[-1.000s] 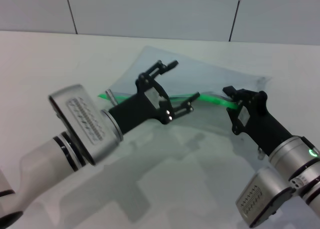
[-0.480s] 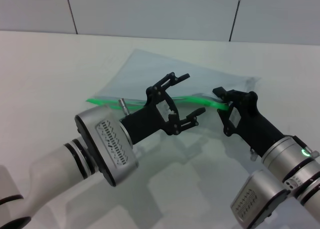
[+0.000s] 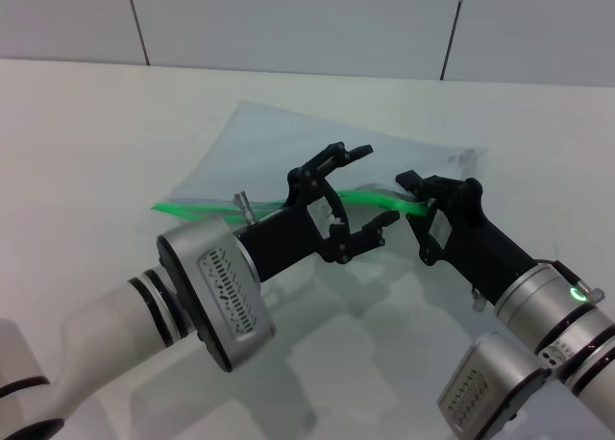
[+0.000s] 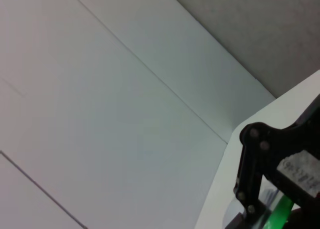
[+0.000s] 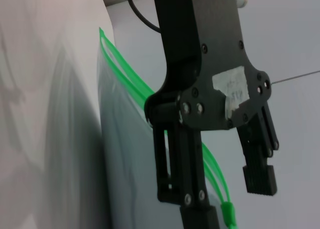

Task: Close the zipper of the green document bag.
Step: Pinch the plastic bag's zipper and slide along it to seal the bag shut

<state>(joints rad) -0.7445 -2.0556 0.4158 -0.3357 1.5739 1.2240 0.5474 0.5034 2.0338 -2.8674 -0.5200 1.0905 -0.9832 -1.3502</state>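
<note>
The green document bag (image 3: 288, 142) lies on the white table (image 3: 86, 142), with its near edge raised off the surface. The zipper (image 3: 202, 209) runs along that near edge as a bright green strip. My right gripper (image 3: 415, 202) is shut on the strip's right end. My left gripper (image 3: 373, 190) is open, one finger on each side of the strip just left of the right gripper. In the right wrist view the left gripper (image 5: 215, 184) stands open over the bag (image 5: 125, 154). The zipper (image 5: 130, 74) shows there as two parted green lines, with the slider (image 5: 227, 211) at one end.
A pale panelled wall (image 3: 288, 17) rises behind the table. The left wrist view shows mostly wall, with a black part of the right gripper (image 4: 260, 164) and a bit of green strip (image 4: 280, 211) at one corner.
Both grippers have shifted closer together. The bag has slid left with the right gripper, and more of the green strip shows at the left. The left gripper stays open.
</note>
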